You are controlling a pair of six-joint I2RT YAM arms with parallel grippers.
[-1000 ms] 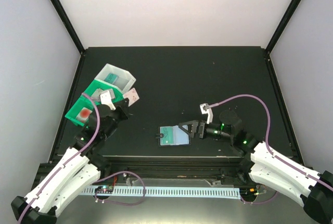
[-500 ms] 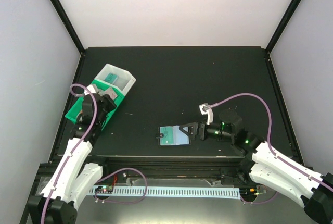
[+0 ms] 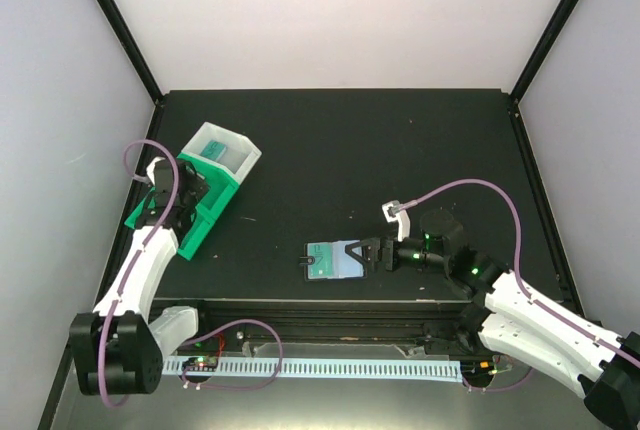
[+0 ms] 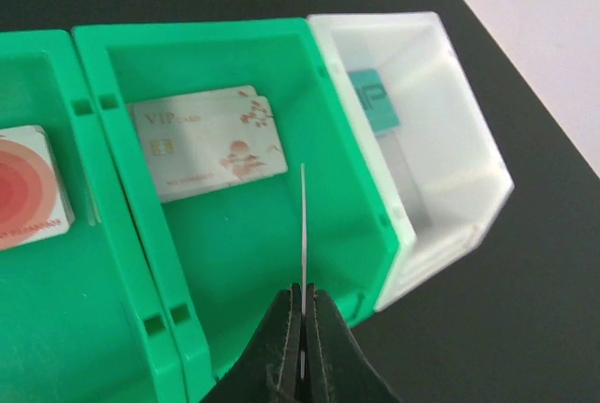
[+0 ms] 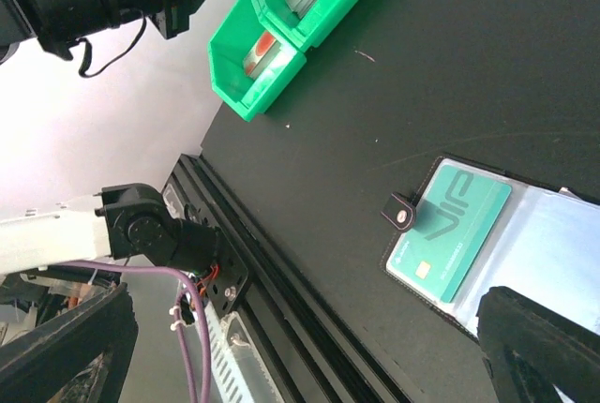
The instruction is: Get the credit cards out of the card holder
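Cards like these should handle as light, stiff, slick plastic, with little to grip but the rim. Take each by a short edge and pinch it flat across both faces; squeeze off-centre and I'd expect it to swivel or shoot out.

Your left gripper (image 4: 303, 302) has its jaws closed tight on the edge-on card (image 4: 304, 225). It stands straight out ahead of the fingertips and shows only as a thin pale line. Directly below and ahead of it is the green bin (image 4: 246, 253), where a flowered VIP card (image 4: 208, 141) lies flat. Off to the hand's left, a red-marked card (image 4: 26, 195) sits in the neighbouring compartment. To its right is the white bin (image 4: 469, 141), holding the binned teal card (image 4: 375, 98).

Your right gripper (image 3: 362, 253) is spread wide, with one finger (image 5: 539, 347) over the near end of the card holder (image 5: 539, 234). You cannot tell whether it presses down. The holder lies open just ahead of that hand, with the pocketed teal card (image 5: 452, 231) in the panel farthest from the fingers. That sleeve looks soft and floppy, so pin the holder while you draw the card out.
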